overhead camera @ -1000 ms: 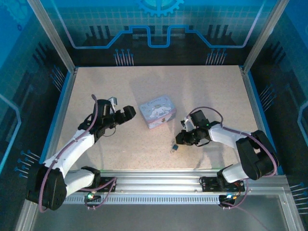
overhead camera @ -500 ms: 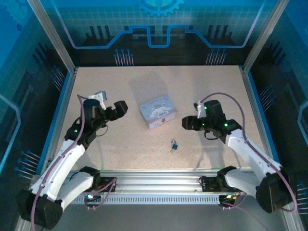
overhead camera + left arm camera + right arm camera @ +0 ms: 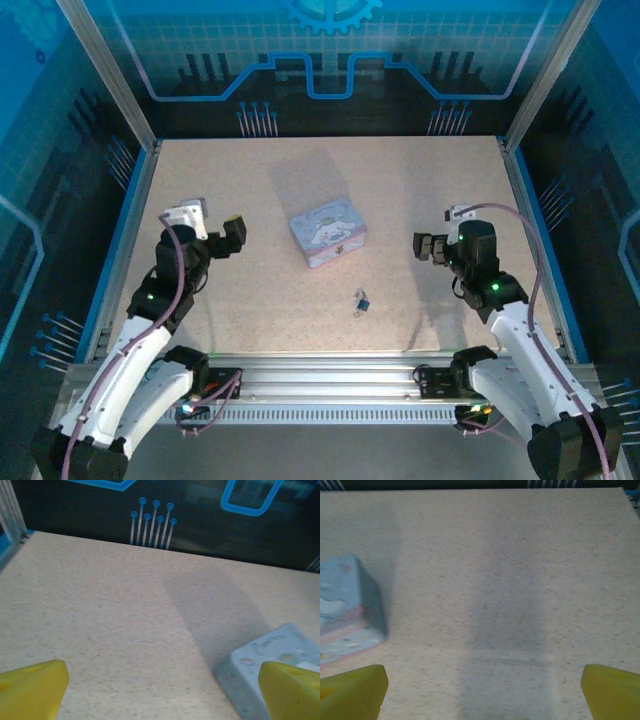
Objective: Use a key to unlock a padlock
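The tiny dark padlock (image 3: 363, 301) lies on the speckled table (image 3: 250, 180), in front of the pastel tin and between the two arms. A thin dark sliver that may be the key (image 3: 356, 311) sits against its near side; I cannot tell whether it is inserted. My left gripper (image 3: 232, 236) hovers at the left, open and empty, its yellow fingertips (image 3: 31, 689) spread wide. My right gripper (image 3: 425, 246) is at the right, well away from the padlock, open too, with nothing between its yellow fingertips (image 3: 612, 692).
A pastel blue-and-pink cartoon tin (image 3: 328, 231) stands mid-table. It appears at the right edge in the left wrist view (image 3: 267, 652) and at the left edge in the right wrist view (image 3: 342, 607). Blue walls and metal posts enclose the table.
My right gripper has opened, lifted off the padlock and drawn back to the right. My left arm has pulled back to the left. The padlock stays where it was.
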